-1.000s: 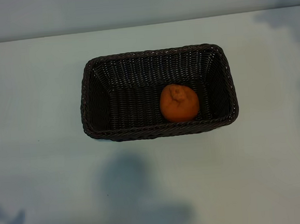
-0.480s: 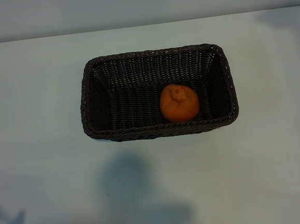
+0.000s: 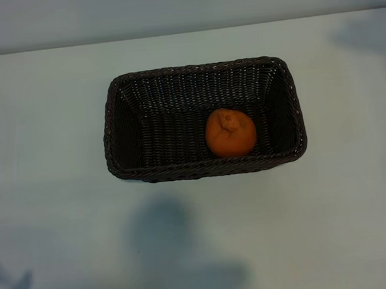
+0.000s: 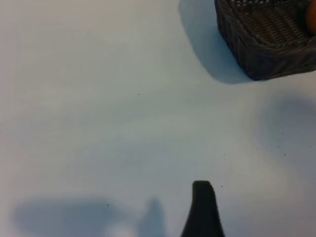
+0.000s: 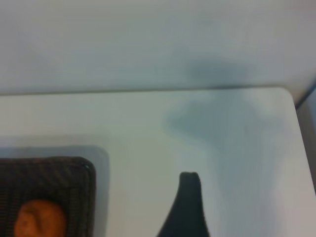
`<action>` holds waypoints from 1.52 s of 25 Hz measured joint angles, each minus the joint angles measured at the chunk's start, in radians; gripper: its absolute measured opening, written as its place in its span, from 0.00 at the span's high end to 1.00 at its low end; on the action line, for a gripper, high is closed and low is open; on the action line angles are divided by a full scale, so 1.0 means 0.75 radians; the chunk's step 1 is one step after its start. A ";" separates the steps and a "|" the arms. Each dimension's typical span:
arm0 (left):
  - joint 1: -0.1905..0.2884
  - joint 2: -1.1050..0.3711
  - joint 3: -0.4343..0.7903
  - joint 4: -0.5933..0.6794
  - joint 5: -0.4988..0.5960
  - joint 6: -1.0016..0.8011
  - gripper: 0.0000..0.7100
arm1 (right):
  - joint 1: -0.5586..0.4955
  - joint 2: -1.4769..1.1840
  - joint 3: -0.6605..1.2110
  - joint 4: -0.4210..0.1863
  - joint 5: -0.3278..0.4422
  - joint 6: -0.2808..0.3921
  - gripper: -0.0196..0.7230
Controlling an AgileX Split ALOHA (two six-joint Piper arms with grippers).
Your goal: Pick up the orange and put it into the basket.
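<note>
The orange [image 3: 230, 133] lies inside the dark brown wicker basket [image 3: 114, 117], right of its middle and close to the near wall, knobbly top up. Neither gripper shows in the exterior view. In the left wrist view one dark finger [image 4: 202, 210] of my left gripper hangs over bare table, with a corner of the basket [image 4: 256, 49] well away from it. The right wrist view shows one dark finger [image 5: 187, 207] of my right gripper above the table beside the basket's corner [image 5: 74, 170], the orange [image 5: 39, 220] within. Both grippers are open and hold nothing.
The pale table [image 3: 51, 216] runs all round the basket. Its far edge meets a light wall [image 3: 182, 5]. A rounded table corner [image 5: 286, 96] shows in the right wrist view. Soft shadows of the arms lie on the near part of the table.
</note>
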 joint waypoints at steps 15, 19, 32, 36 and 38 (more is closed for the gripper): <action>0.000 0.000 0.000 0.000 0.000 0.000 0.22 | 0.000 -0.541 0.479 0.000 -0.123 -0.071 0.17; 0.000 0.000 0.000 0.000 0.000 0.000 0.22 | 0.000 -0.679 0.599 0.000 -0.163 -0.077 0.17; 0.000 0.000 0.000 0.000 0.000 0.000 0.22 | 0.000 -1.221 1.072 0.000 -0.297 -0.085 0.17; 0.000 0.000 0.000 0.000 0.000 -0.003 0.22 | 0.036 -1.309 1.150 0.009 -0.307 -0.079 0.17; 0.000 0.000 0.000 0.000 0.000 -0.003 0.22 | 0.087 -1.334 1.191 0.014 -0.310 -0.049 0.17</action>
